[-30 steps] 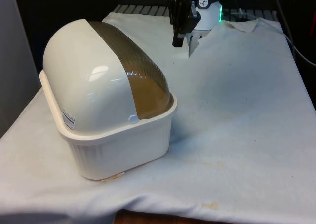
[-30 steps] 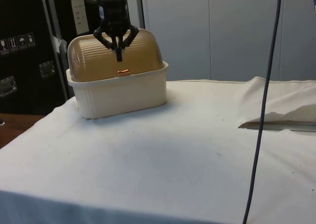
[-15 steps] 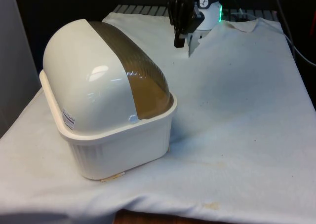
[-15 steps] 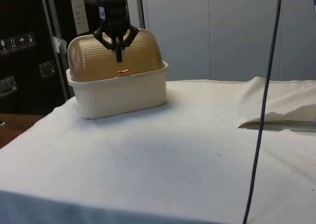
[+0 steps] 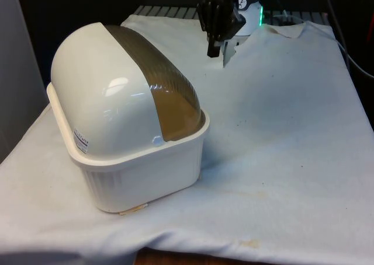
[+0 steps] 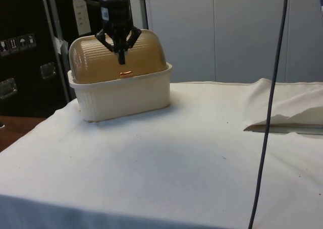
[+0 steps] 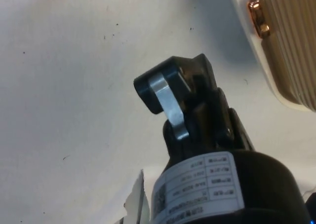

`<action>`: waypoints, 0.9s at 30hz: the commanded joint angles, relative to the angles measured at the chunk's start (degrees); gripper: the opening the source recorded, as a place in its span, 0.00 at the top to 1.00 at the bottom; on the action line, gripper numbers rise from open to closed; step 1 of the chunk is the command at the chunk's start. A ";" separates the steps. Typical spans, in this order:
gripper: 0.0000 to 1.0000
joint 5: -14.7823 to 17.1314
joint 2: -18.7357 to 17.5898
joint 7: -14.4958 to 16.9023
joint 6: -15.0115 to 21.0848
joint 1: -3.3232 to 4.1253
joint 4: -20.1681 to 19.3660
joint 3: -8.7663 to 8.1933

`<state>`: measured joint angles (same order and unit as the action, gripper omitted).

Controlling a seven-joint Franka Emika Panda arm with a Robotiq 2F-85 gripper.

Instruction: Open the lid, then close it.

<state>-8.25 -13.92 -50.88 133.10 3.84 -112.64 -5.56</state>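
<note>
We see just a corner of the bread box (image 7: 291,46) past the jaws, with its copper handle (image 7: 258,18); the picture's edge cuts off the rest. From the front, the box turns its side to us, so the handle is hidden. The arm above the gripper (image 5: 214,48) is cut off. The tabletop's edges (image 6: 151,188) run out of the picture.

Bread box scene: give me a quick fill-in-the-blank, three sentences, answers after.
1. The bread box's amber roll-top lid is ____.
2. The small copper-coloured ____ sits at the lid's lower edge.
3. The gripper hangs in the air with its fingers ____, holding nothing.

Missing words: closed; handle; shut
</note>
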 commanded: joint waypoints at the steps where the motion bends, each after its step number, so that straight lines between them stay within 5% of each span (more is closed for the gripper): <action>1: 1.00 1.03 0.00 1.49 0.57 -0.23 -0.17 0.40; 22: 1.00 1.55 -0.57 11.17 0.86 -0.29 -0.23 0.57; 23: 1.00 0.34 -0.52 9.85 0.17 0.00 0.00 0.11; 27: 1.00 1.66 -0.69 13.52 0.92 -0.23 -0.23 0.57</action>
<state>-7.73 -14.55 -38.56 133.33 3.84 -112.70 -5.44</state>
